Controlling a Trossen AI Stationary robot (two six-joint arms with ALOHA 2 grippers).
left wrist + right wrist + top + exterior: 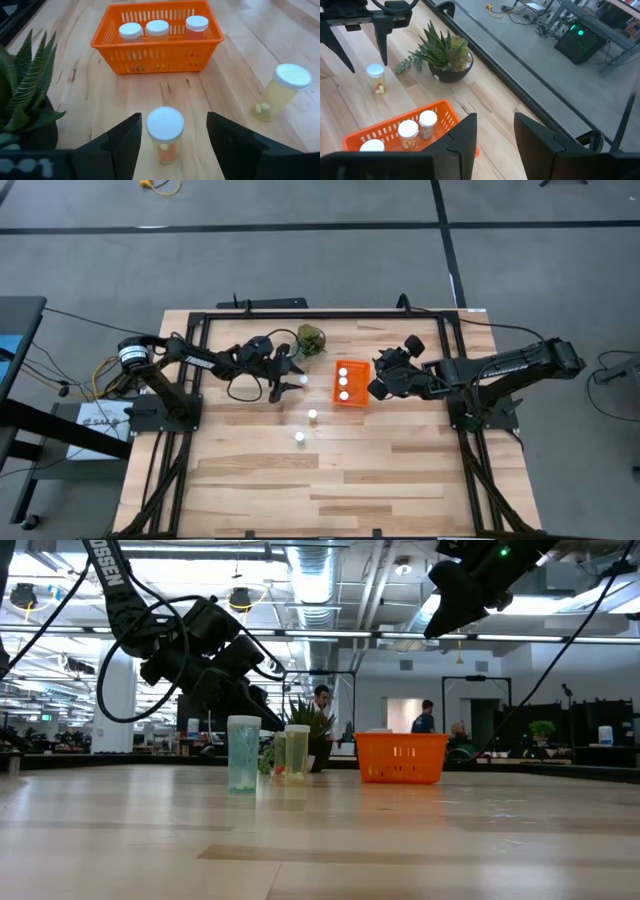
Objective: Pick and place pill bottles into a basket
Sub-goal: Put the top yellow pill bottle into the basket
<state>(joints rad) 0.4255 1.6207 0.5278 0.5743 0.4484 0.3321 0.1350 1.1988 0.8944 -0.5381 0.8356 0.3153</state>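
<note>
My left end effector (170,137) is released, fingers spread, with one pill bottle (165,134) standing upright between them; no finger touches it yet. The orange basket (157,55) lies straight ahead of this end effector and holds three capped bottles in a row. A second loose bottle (283,91) stands off to one side, nearer the basket than my fingertips. The overhead view shows a third loose bottle (299,437) farther out on the table. A potted succulent (22,95) sits just beside the left finger, on the side away from the second bottle.

My right end effector (492,137) hangs above the basket's far side, released and holding nothing.

Hazards, as I judge them:
- The bottle is slightly off centre between the fingers. An uneven closure could push it over before the grip forms.
- The cap is smooth and round. A grip taken too high may slip off.
- A swing toward the plant side could snag the leaves or shift the pot.
- The right arm is close over the basket. Delivery there risks contact between arms unless it withdraws.

The table (400,470) is light planked wood, flat and bare elsewhere. Beyond it lies a large open office with ceiling ducts, and two people show in the distance.
</note>
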